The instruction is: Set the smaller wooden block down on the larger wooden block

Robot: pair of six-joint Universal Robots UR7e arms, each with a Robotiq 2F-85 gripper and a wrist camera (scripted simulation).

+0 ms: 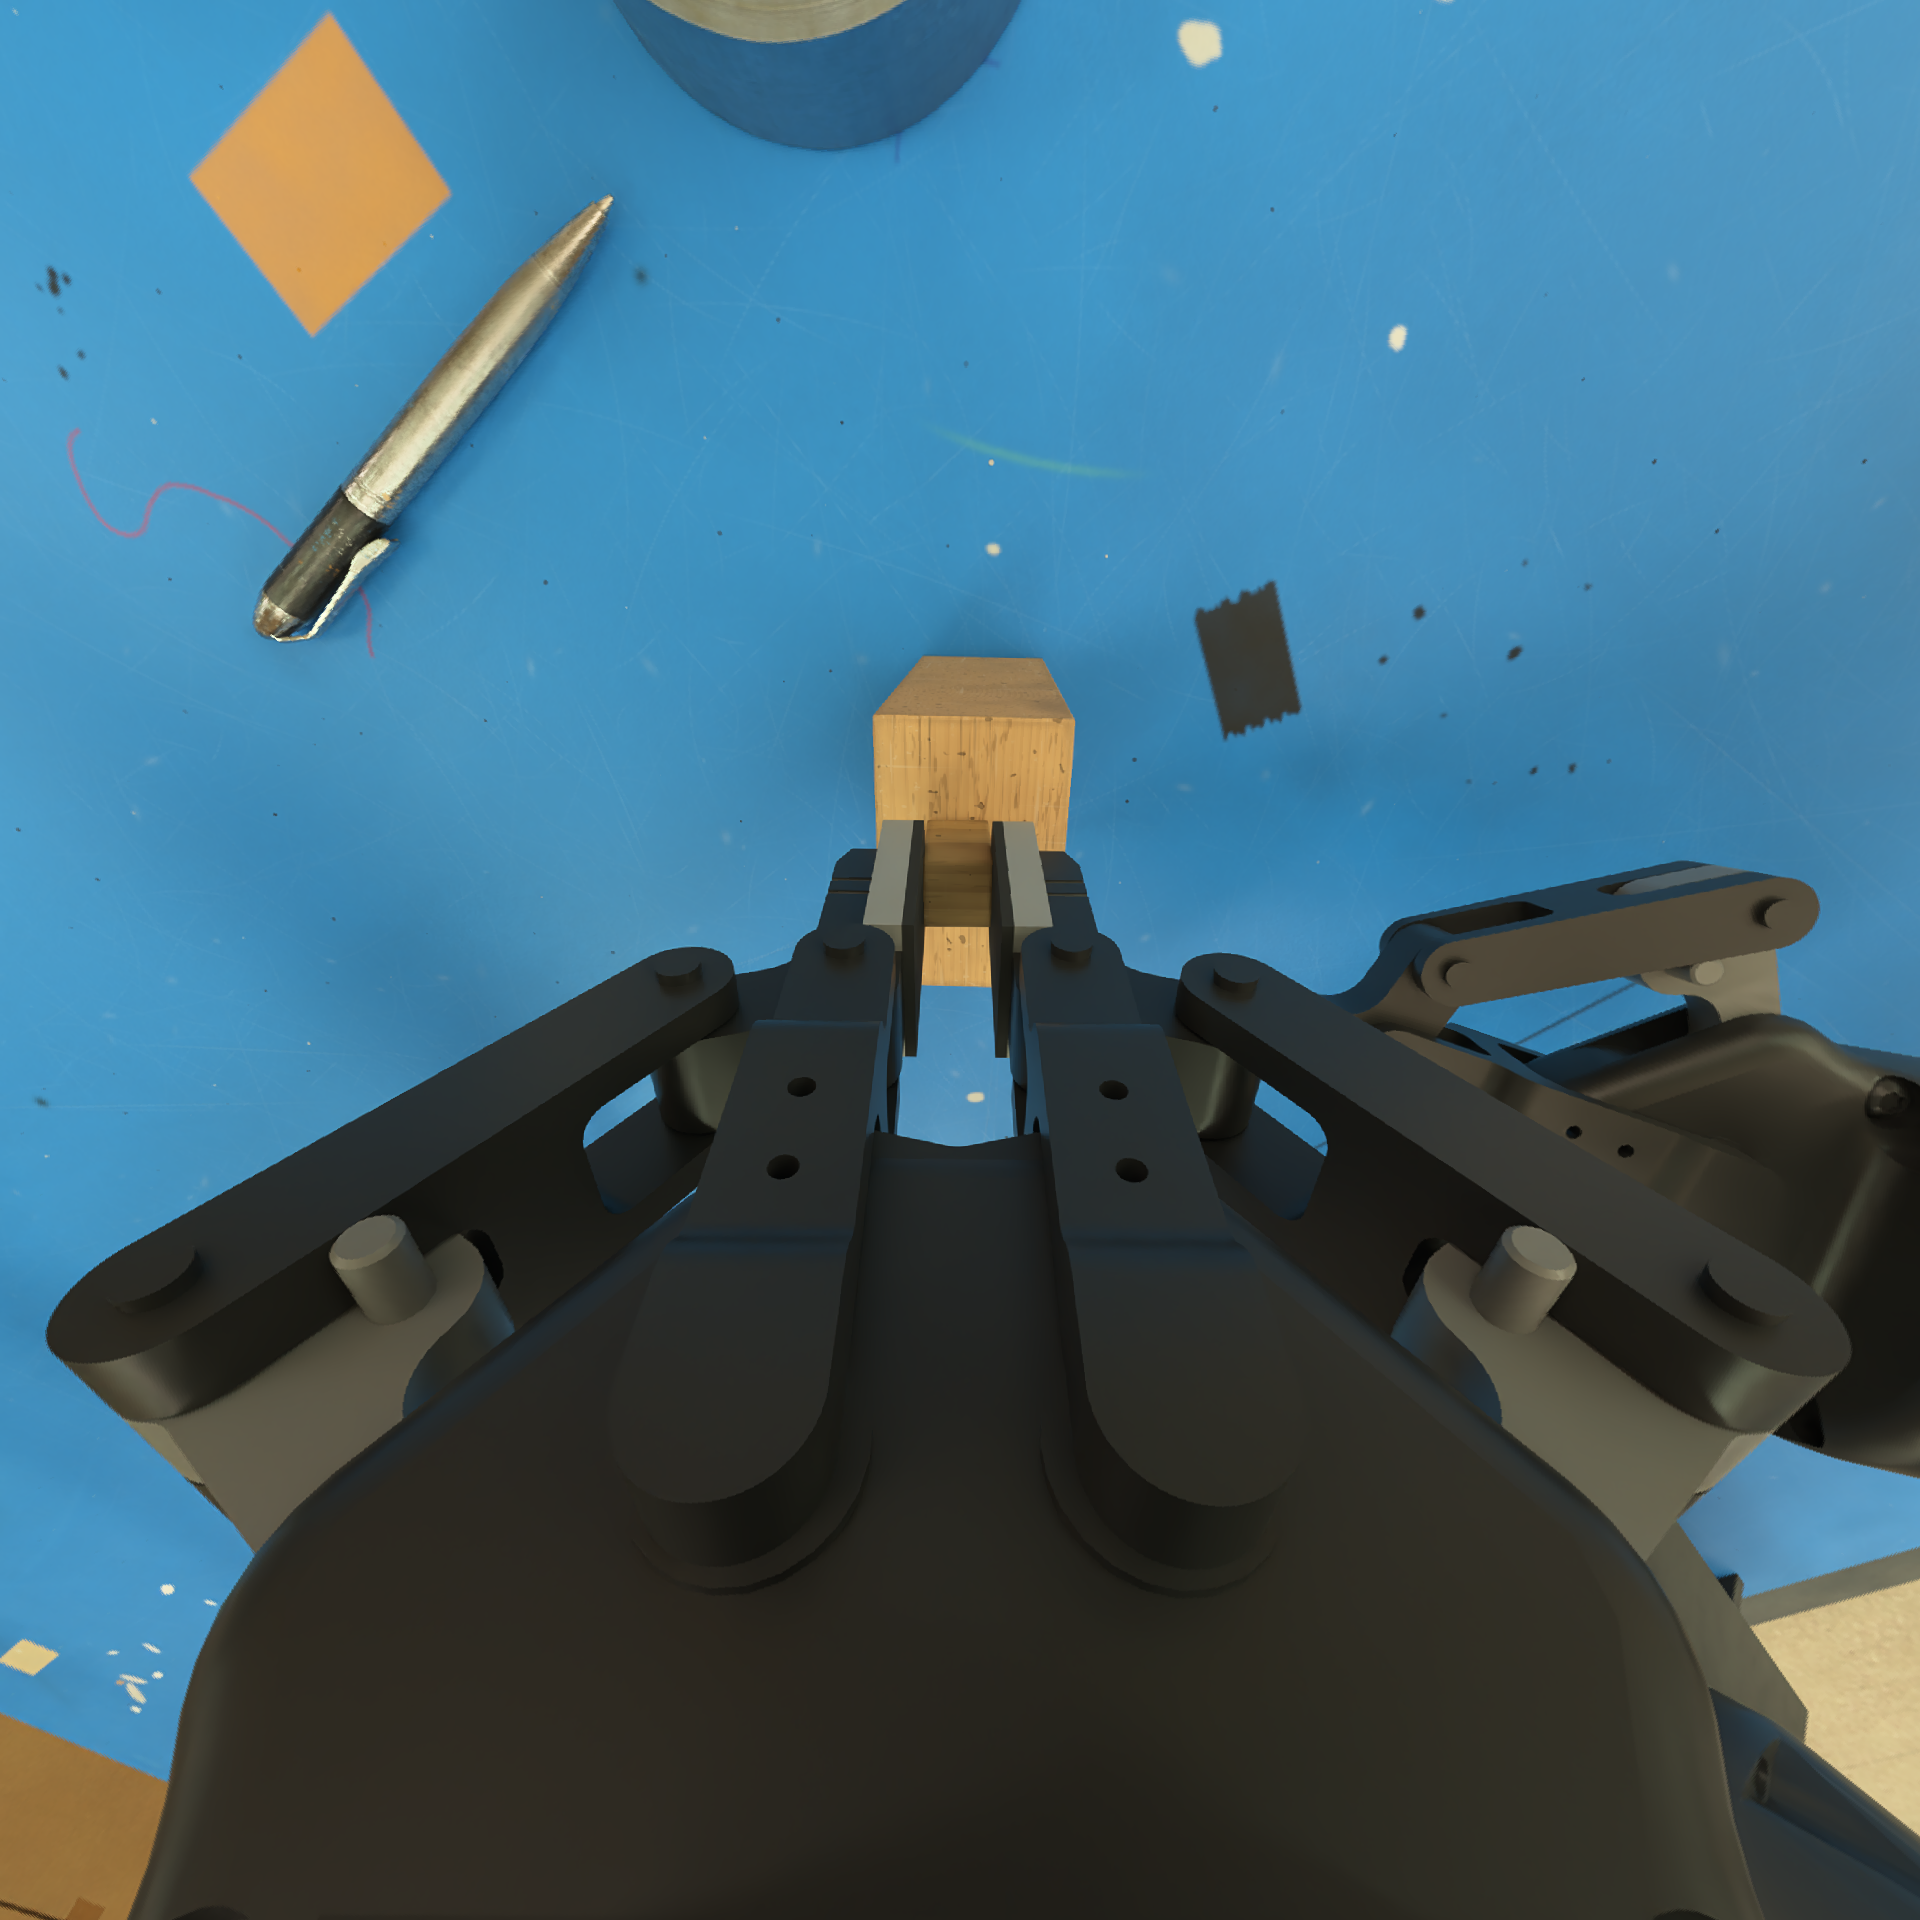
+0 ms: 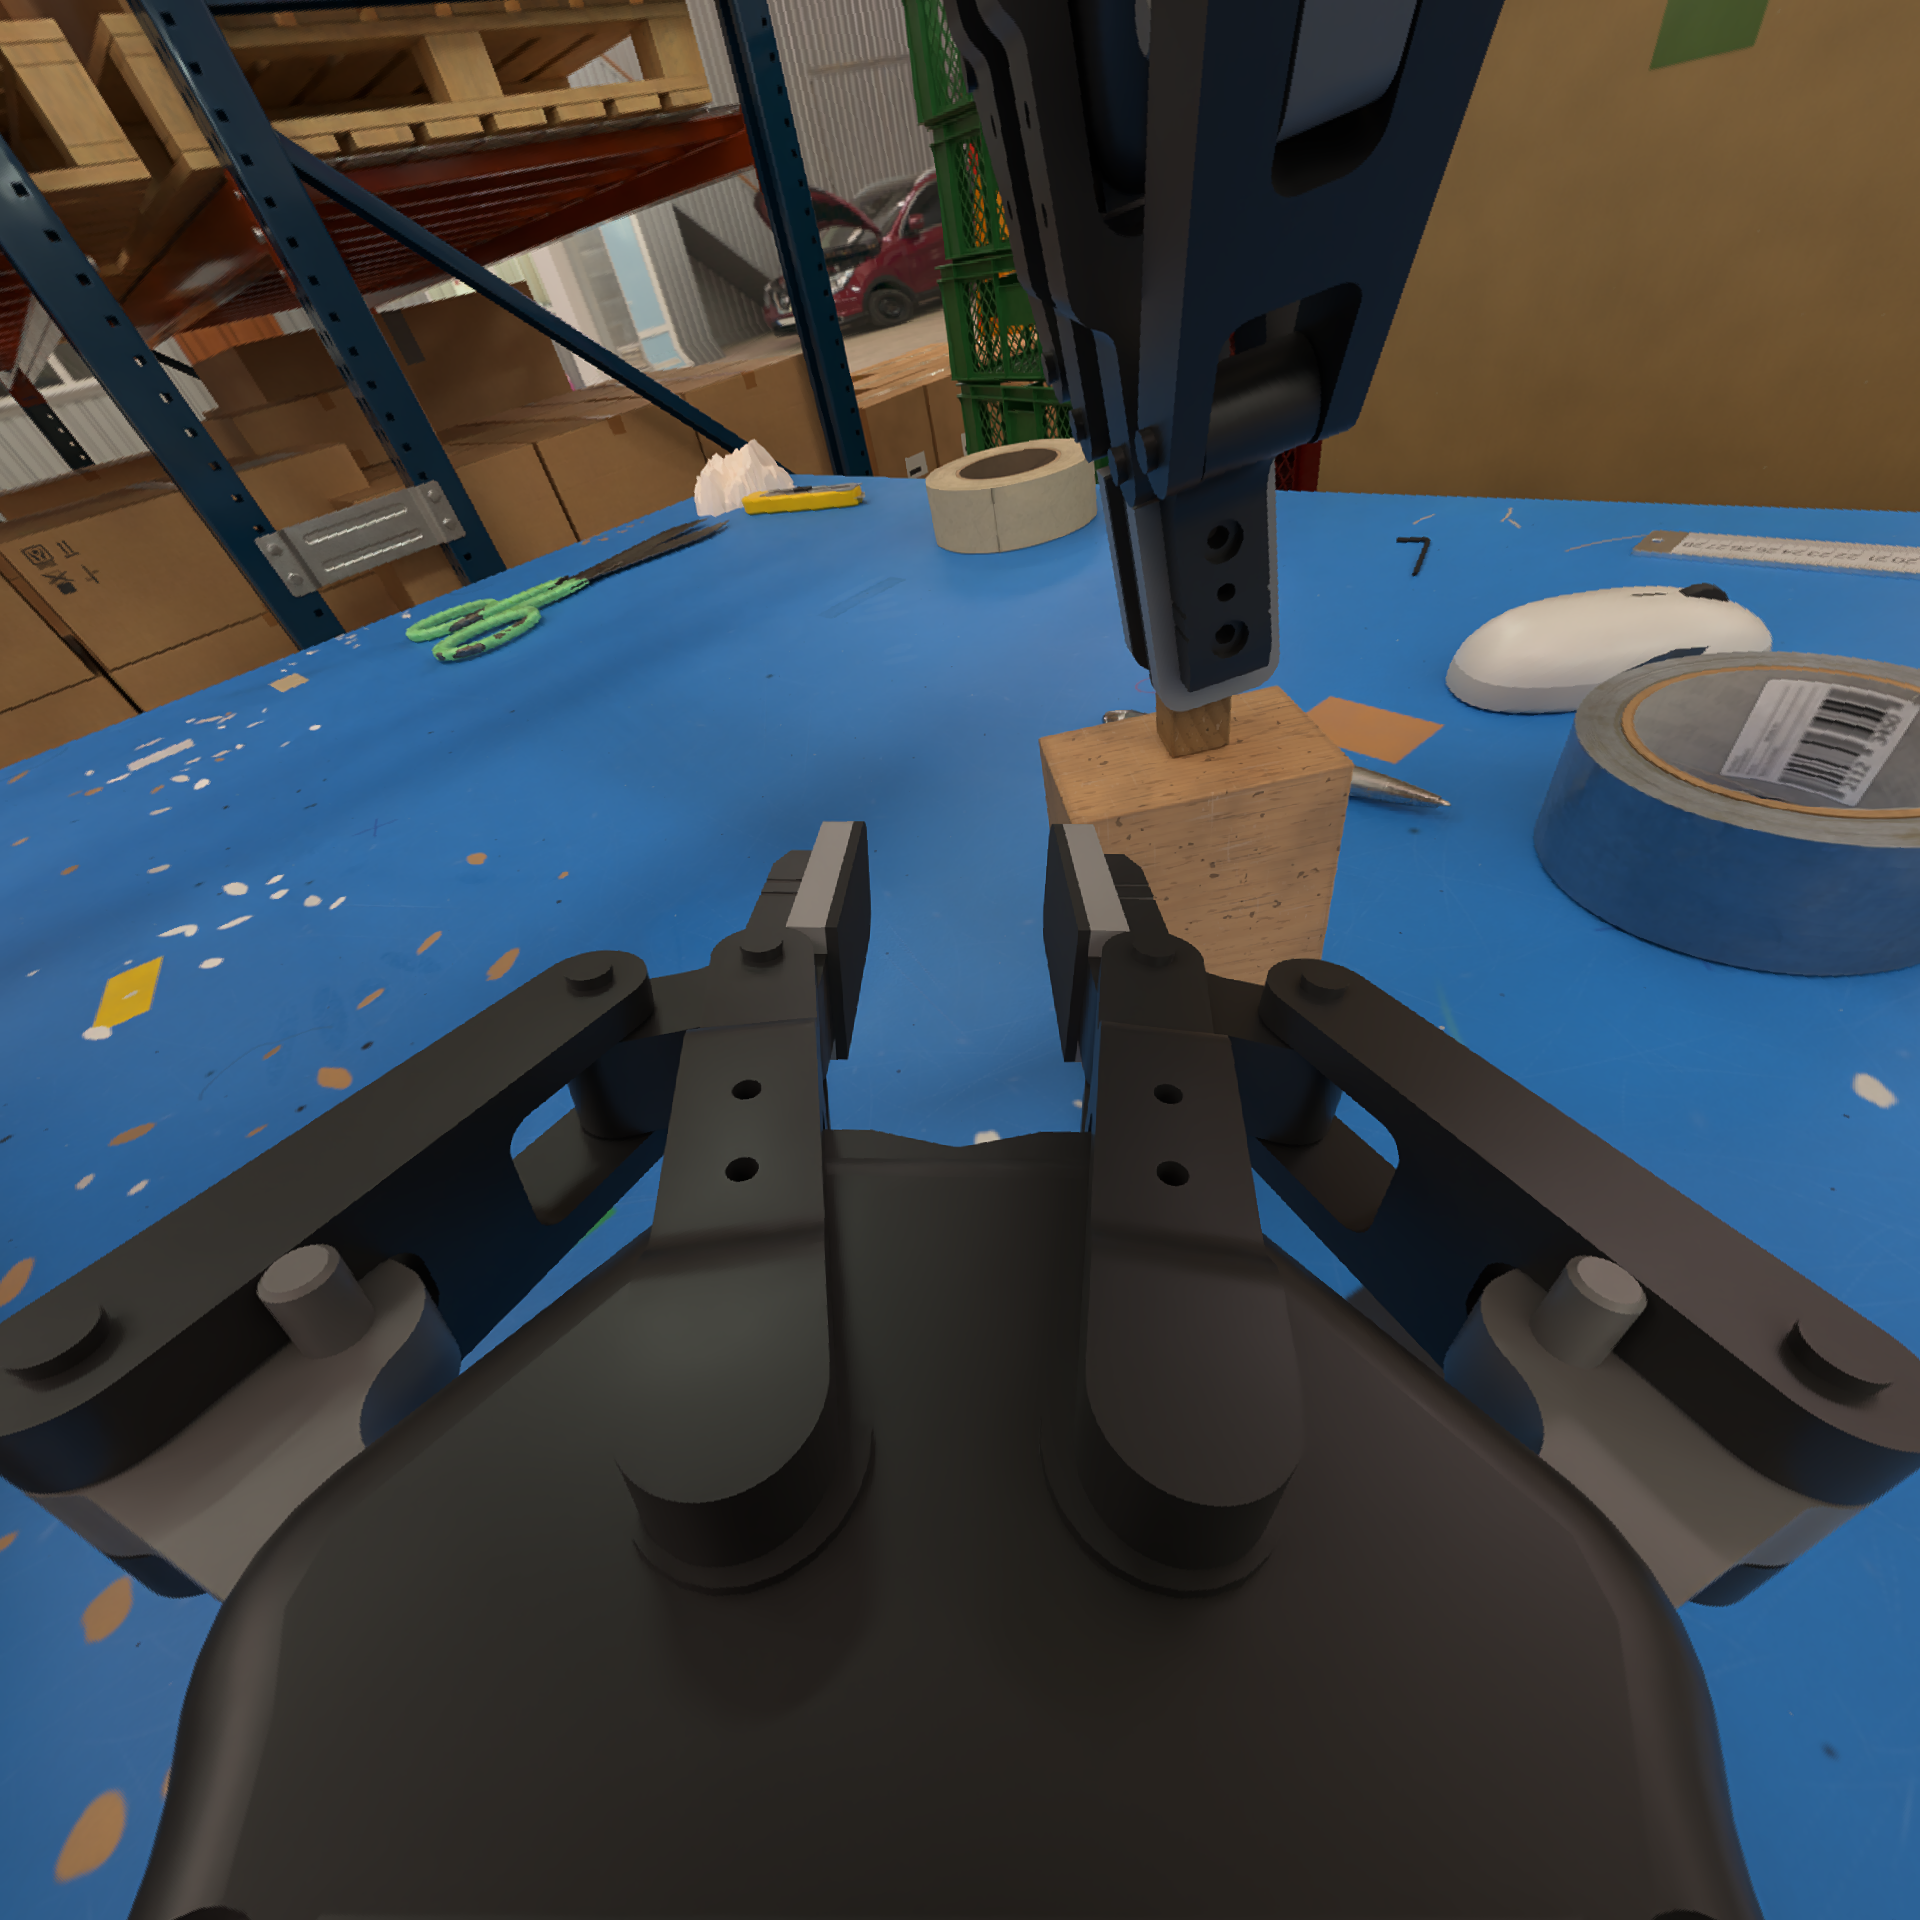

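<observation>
The larger wooden block [image 1: 971, 764] stands upright on the blue table; it also shows in the right wrist view [image 2: 1205, 831]. My left gripper [image 1: 957, 873] points straight down and is shut on the smaller wooden block [image 1: 956, 883], whose bottom rests on the larger block's top in the right wrist view [image 2: 1193, 725]. My right gripper [image 2: 956, 935] is open and empty, low over the table just in front of and left of the larger block. It shows at the right edge of the left wrist view [image 1: 1621, 935].
A silver pen [image 1: 431, 421] and an orange patch [image 1: 317, 171] lie left of the block. A blue tape roll [image 2: 1745, 810], a white mouse [image 2: 1600, 644], a cream tape roll [image 2: 1008, 509], green scissors [image 2: 499, 618] and a yellow cutter [image 2: 800, 501] sit around the table.
</observation>
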